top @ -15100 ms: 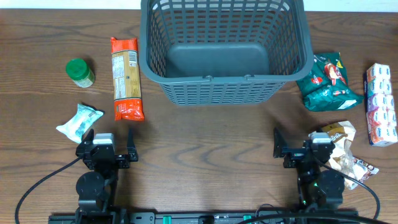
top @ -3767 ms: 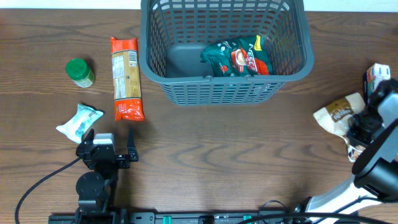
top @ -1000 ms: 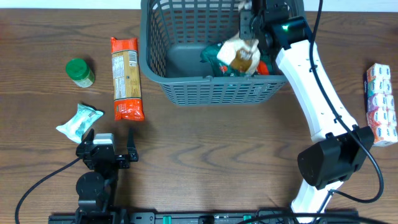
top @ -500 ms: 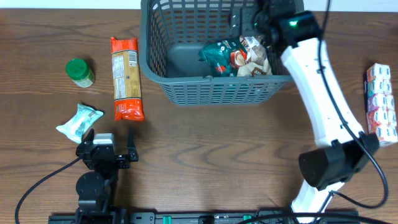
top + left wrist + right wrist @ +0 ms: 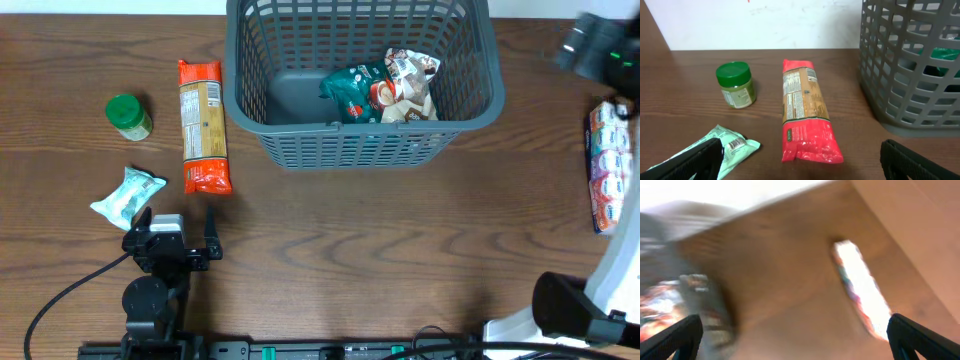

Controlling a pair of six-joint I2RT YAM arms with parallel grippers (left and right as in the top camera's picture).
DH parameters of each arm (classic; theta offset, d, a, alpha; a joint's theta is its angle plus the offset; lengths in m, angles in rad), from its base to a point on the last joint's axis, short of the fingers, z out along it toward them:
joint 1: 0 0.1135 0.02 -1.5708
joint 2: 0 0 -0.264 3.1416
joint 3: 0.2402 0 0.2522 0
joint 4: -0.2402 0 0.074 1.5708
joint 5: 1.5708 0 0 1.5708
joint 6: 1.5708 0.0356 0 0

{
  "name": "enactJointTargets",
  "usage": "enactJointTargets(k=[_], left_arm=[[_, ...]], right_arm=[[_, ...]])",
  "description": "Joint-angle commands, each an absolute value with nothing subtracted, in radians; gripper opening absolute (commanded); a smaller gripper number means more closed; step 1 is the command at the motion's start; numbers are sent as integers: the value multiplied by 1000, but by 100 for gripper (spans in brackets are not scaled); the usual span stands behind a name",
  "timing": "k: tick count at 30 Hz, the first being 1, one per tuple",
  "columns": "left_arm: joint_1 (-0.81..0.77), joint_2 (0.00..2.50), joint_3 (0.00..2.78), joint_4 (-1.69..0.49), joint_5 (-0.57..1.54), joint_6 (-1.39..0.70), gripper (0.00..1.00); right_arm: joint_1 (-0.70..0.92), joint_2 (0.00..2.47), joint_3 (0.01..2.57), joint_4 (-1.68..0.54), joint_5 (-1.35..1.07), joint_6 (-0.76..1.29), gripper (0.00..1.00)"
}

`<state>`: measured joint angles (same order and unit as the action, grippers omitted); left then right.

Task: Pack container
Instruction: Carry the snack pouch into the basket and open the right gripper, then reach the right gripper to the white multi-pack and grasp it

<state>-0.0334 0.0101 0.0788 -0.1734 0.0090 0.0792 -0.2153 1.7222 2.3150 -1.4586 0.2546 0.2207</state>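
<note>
The dark grey slotted basket (image 5: 360, 80) stands at the back middle of the table. Inside it lie a green bag (image 5: 355, 92) and a tan and white snack bag (image 5: 410, 82). My right gripper (image 5: 597, 48) is a blur at the far right, away from the basket; in the right wrist view it (image 5: 800, 340) is open and empty, above the table. My left gripper (image 5: 175, 222) rests open and empty near the front left, and in the left wrist view it (image 5: 800, 162) faces the items on the left. The basket also shows in the left wrist view (image 5: 915, 65).
Left of the basket lie a red and tan pasta pack (image 5: 203, 125) (image 5: 805, 112), a green-lidded jar (image 5: 128, 116) (image 5: 736, 85) and a mint green packet (image 5: 127, 196) (image 5: 722, 150). A pink and white multipack (image 5: 612, 170) lies at the right edge, a bright blur in the right wrist view (image 5: 862, 287).
My right gripper let go of the tan snack bag, which now lies in the basket beside the green bag, and swung out to the far right. The left arm has not moved.
</note>
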Motion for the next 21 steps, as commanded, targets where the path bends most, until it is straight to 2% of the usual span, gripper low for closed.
enactJointTargets(k=[1, 6, 21], left_arm=[[-28, 4, 54, -183, 15, 86, 99], [-28, 4, 54, -183, 15, 86, 98], [-28, 4, 54, -183, 15, 86, 99]], right_arm=[[-317, 1728, 2315, -1499, 265, 138, 99], [-420, 1737, 2278, -1504, 262, -43, 99], [-585, 1902, 1941, -1348, 123, -169, 99]])
